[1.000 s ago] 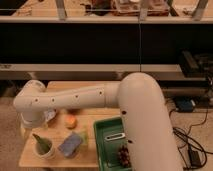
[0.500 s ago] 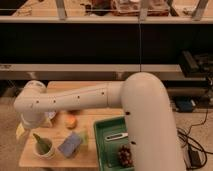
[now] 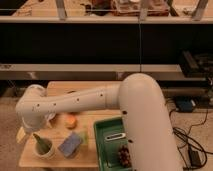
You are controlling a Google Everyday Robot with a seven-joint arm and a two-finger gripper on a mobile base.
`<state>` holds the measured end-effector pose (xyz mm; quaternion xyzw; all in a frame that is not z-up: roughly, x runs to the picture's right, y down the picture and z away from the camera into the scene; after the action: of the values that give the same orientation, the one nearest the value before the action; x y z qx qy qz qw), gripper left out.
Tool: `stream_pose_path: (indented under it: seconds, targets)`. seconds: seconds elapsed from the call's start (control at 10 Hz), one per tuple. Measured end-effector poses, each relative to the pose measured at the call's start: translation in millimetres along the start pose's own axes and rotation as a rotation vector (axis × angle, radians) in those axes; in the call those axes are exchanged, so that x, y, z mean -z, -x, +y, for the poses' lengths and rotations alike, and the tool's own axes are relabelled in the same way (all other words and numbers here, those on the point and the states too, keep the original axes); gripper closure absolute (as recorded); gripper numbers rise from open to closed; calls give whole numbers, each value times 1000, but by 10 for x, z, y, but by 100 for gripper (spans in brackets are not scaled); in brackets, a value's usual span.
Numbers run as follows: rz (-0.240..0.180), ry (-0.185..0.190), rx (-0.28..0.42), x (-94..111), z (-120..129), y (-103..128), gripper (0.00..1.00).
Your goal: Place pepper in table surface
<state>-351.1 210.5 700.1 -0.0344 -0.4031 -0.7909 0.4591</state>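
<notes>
The dark-green pepper (image 3: 39, 141) stands point-up inside a white cup (image 3: 45, 151) at the front left of the light tan table surface (image 3: 60, 89). My white arm reaches across the table from the right, and its wrist hangs over the left end. My gripper (image 3: 25, 132) is low at the table's left edge, just left of and slightly above the cup, mostly hidden behind the wrist. It is not touching the pepper.
A small orange fruit (image 3: 71, 120) lies mid-table. A blue sponge (image 3: 71, 145) sits right of the cup. A green plastic tray (image 3: 102, 136) at the front right holds a white item (image 3: 115, 136) and dark grapes (image 3: 123, 156). Shelving stands behind; cables lie on the floor at right.
The wrist has sunk slightly toward the cup at the table's left end. The pepper has stayed in the cup.
</notes>
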Motion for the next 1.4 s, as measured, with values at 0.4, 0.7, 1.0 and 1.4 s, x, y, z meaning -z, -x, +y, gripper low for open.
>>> stream_pose_path:
  seconds: [0.4, 0.7, 1.0, 1.4]
  targets:
    - [-8, 15, -6, -18, 6, 15, 70]
    - [-17, 30, -19, 6, 16, 10, 80]
    - [-31, 48, -47, 82, 22, -12, 80]
    - [3, 60, -89, 581, -19, -6, 80]
